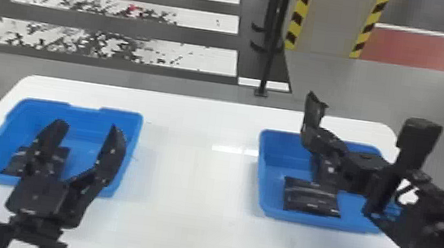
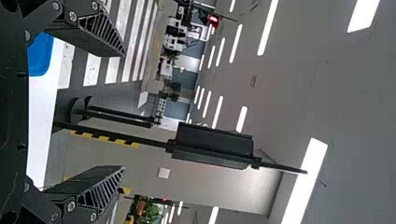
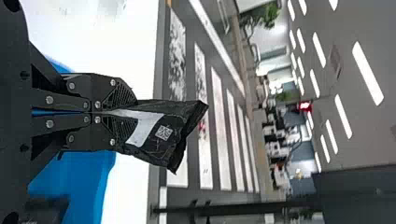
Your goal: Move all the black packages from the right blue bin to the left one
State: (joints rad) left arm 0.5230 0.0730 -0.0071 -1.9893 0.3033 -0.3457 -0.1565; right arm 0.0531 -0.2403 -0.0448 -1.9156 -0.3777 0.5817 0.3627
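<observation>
black package point(image 3: 161, 133) lifted, clamped in your right gripper point(image 3: 126, 115), left gripper point(image 1: 87, 126) spread: next, carry it to the left blue bin point(image 1: 88, 117).

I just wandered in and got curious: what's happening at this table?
A robot is working with black packages and two blue bins. Its right fingers are closed on a package, held up by the right bin, where at least one more package lies. Its left fingers are open and empty by the left bin, which already has a black package in it.
</observation>
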